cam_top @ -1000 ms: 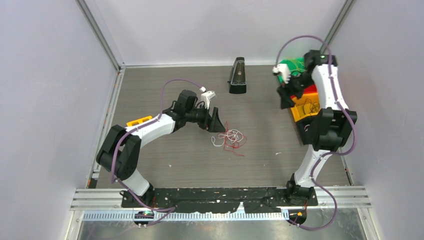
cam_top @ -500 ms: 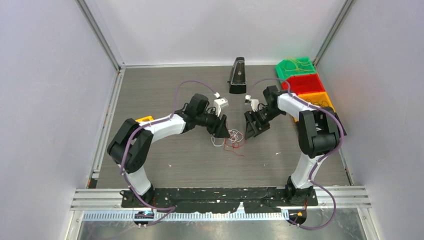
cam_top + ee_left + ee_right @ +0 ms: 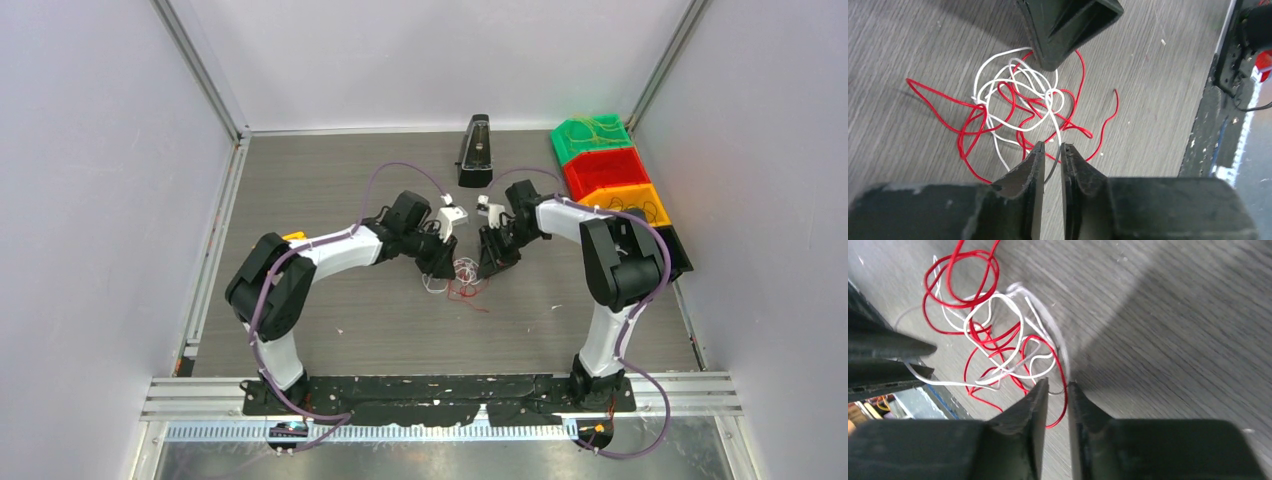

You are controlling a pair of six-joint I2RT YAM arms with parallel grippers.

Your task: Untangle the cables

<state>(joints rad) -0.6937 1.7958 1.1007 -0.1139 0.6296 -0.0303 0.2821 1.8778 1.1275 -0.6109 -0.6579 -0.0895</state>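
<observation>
Cables (image 3: 466,274), red and white, lie as one loose, flat tangle on the surface (image 3: 330,190), right between my two tools, whose tips face each other across it. My left tool (image 3: 1051,149) has its fingers a narrow slit apart. A white strand (image 3: 1057,129) drops from the knot into that slit and is thinner than the gap, so nothing is pinched. The rest of the tangle spreads just ahead of those tips, with its long axis crosswise to them: a big red loop on one side and a loose red end curling up on the other. My right tool (image 3: 1058,386) is also close but not meeting, tips down at the tangle's edge. A red strand (image 3: 1064,385) curves through its gap along one finger, unclamped. Whether that tip touches the white loops I cannot tell.
</observation>
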